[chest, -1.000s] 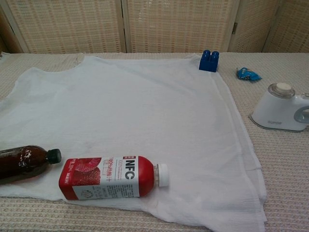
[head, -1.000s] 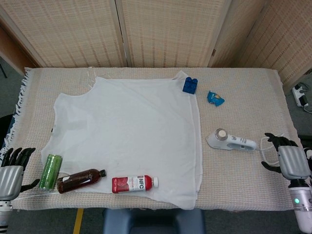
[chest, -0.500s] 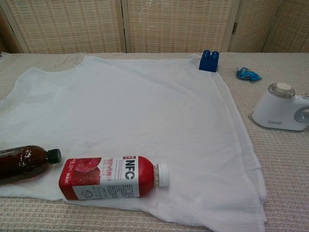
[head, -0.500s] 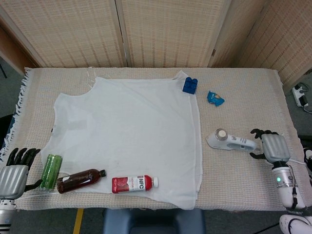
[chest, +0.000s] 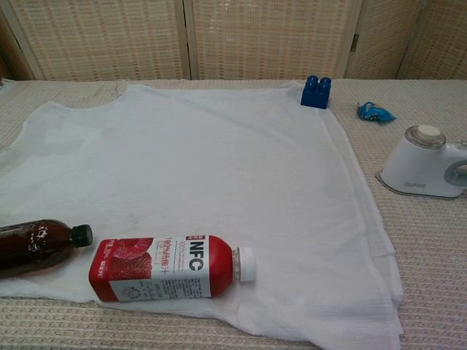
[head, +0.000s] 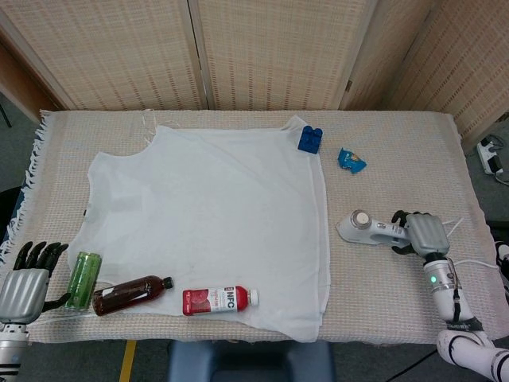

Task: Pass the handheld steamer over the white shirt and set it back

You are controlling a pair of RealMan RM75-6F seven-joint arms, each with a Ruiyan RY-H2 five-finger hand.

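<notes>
The right hand (head: 421,232) is resting over the handle end of the handheld steamer (head: 367,228), its dark fingers (head: 400,216) curling around the handle, though whether they are truly gripping it I cannot tell. The steamer is lying on the table (head: 398,143), beyond those fingertips toward the white shirt (head: 215,215) (spread flat). The left hand (head: 24,278) is hovering with fingers apart, just beside a green can (head: 83,280).

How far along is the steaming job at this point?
Nothing done yet: the white handheld steamer lies on the table, right of the white shirt. In hand: the right hand is at its handle, grip unclear. Left: lift, pass over shirt, set back. The left hand is idle.
</notes>
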